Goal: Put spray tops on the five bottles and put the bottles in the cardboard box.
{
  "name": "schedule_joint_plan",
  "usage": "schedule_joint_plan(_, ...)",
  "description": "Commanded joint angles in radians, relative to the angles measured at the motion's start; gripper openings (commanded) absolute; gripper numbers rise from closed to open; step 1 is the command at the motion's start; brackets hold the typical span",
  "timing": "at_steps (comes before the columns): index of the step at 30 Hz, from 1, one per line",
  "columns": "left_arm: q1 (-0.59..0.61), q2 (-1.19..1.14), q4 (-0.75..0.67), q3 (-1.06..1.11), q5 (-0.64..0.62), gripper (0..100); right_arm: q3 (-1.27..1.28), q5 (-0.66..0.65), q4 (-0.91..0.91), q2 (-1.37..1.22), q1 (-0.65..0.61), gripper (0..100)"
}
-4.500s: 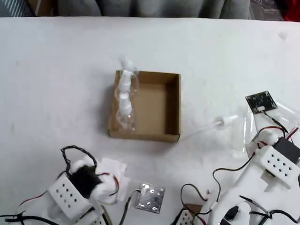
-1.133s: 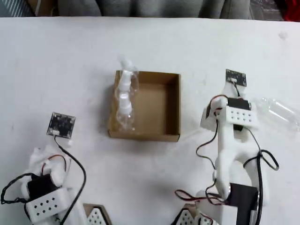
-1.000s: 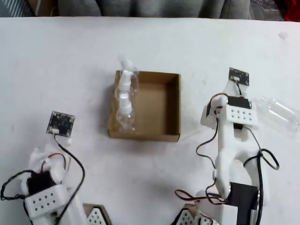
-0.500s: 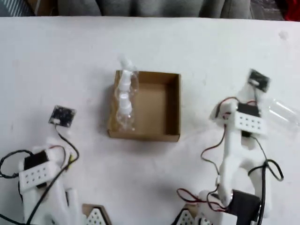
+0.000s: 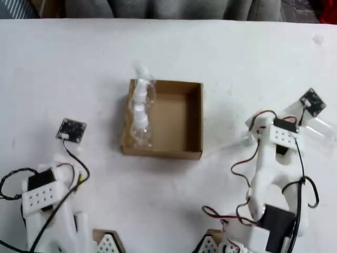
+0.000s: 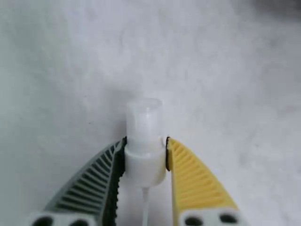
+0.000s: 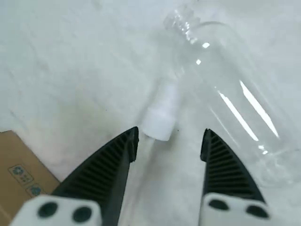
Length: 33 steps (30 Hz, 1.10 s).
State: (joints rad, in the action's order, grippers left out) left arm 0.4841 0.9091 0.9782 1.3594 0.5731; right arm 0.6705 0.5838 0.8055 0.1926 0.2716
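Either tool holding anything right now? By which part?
Left tool grips a spray top by its white collar, below the clear cap. Right tool is open over a second spray top, holding nothing.

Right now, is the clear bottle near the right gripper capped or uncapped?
Uncapped. The bottle lies on its side with its threaded neck bare, and a spray top lies loose on the table beside it.
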Motion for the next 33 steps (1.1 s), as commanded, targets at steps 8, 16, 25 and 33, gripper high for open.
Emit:
schedule_joint_plan(8, -0.012, -0.007, 0.0, -0.054, -0.009, 2, -0.175, 0.054, -0.024, -0.223, 0.005, 18.8)
schedule_joint_plan(16, -0.012, -0.007, -0.003, -0.054, -0.012, 2, -0.393, 0.046, 0.093, -0.46, -0.01, 18.3)
schedule_joint_plan(25, -0.012, -0.007, -0.029, -0.058, -0.117, 2, -0.601, -0.144, 0.294, -0.608, -0.024, 1.6)
schedule_joint_plan(33, -0.012, -0.007, -0.049, -0.055, -0.213, 25, -0.646, -0.137, 0.369, -0.625, -0.033, 1.6)
